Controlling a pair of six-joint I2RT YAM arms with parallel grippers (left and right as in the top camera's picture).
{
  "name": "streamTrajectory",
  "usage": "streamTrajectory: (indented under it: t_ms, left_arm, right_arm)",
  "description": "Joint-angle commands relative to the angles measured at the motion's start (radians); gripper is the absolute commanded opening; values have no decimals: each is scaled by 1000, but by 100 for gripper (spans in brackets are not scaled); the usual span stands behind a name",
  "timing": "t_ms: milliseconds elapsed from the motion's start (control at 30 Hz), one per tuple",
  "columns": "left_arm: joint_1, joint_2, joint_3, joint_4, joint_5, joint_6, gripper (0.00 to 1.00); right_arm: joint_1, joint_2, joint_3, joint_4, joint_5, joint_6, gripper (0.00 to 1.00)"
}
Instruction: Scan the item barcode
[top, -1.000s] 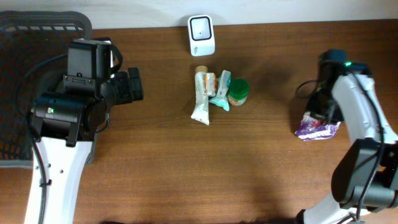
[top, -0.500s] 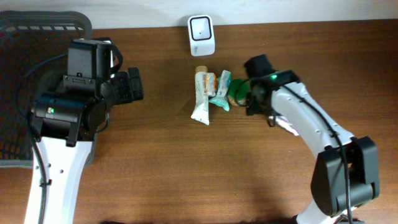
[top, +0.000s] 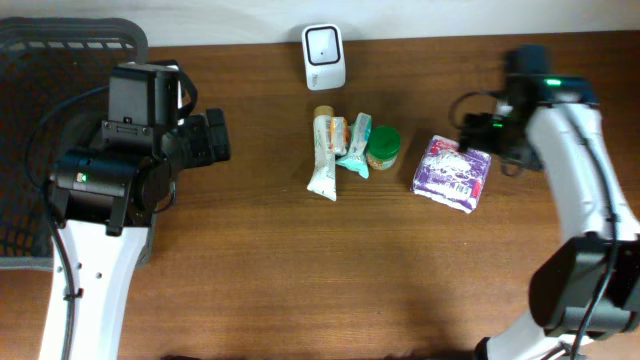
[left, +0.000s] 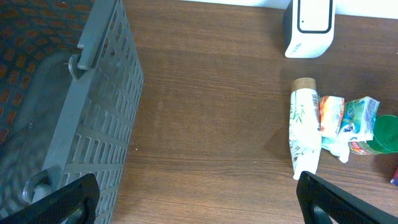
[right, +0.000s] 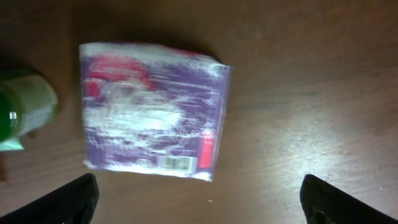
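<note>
The purple packet (top: 452, 173) lay flat on the bench (top: 300, 270) near the green-lidded jar (top: 383, 147), barcode (right: 175, 163) uppermost, beside the spread, empty right tool (right: 205, 202); judged light, soft and slippery, best pinched across its narrow width.

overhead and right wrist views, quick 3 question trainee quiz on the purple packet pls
1. True or false: the purple plastic packet is clamped in the right gripper.
2. Which lies nearest the packet? A: white boxy scanner. B: green-lidded jar. C: dark mesh basket.
3. In the right wrist view, what printed mark shows near the packet's lower edge?

Key:
1. False: it lies flat on the wooden table, and the jaws are open.
2. B.
3. The barcode.
</note>
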Motion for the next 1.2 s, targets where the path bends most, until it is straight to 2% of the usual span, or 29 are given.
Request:
streamTrajectory:
  t_ms: [0,100,233,500,567,633,767,833,1000,1167]
  left_arm:
    - [3,0,-2,-2,-14,15,99]
    - [3,0,-2,-2,-14,15,99]
    - [3,0,-2,-2,-14,15,99]
    - [3,0,-2,-2,-14,15,99]
    - [3,0,-2,-2,-14,15,99]
    - [3,0,-2,-2,-14,15,99]
    - [3,0,-2,-2,-14,15,99]
    - [3,0,-2,-2,-14,15,99]
    - [3,0,-2,-2,-14,15,99]
    - [3,0,-2,-2,-14,15,99]
  right_arm:
    - [-149,26,-72,22,-355,-214,99]
    - [-246,56,-154,133,-530,-217,99]
    - [-298,99,-272,335,-706,-216,99]
    - [-299,214,-383,549,-780,-213,100]
    - [-299,262,-383,577,-813,-213,87]
    - [-298,297,-383,592,-836,-214,66]
    - [-292,323,-383,592,-916,-217,18]
    - [-294,300,-381,592,-997,-217,4]
    - [-288,196,-349,584,-1238,-209,4]
    - [-233,39,-301,594,-1269,-126,4]
